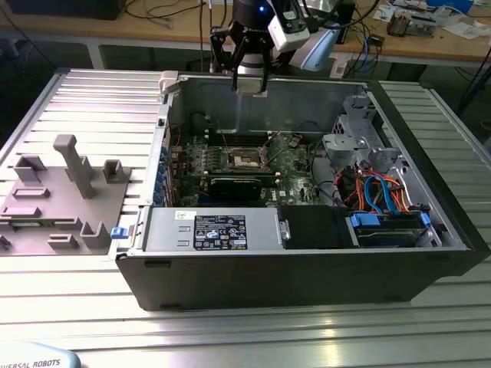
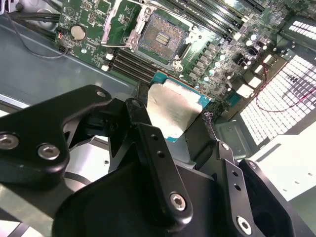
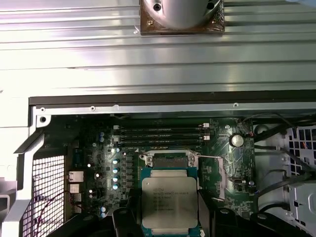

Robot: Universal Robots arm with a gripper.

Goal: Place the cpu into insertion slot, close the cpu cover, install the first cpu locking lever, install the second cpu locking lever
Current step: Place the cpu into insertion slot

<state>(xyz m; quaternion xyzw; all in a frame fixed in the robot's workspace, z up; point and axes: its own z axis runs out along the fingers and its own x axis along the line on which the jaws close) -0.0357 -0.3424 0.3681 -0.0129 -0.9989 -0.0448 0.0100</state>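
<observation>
I've got my black pincer point(image 2: 175, 117) clamped on the small, flat, square, silver-topped cpu point(image 3: 170, 200), gripping two opposite edges and carrying it in the air over the open dark computer case point(image 1: 307, 268) on the ribbed metal desk point(image 1: 84, 100). The dark-framed square insertion slot point(image 2: 163, 35) lies below, well apart, contacts bare. My worry is that this thin edge grip could slip, or a tilted, off-centre descent could bend those contacts.
</observation>
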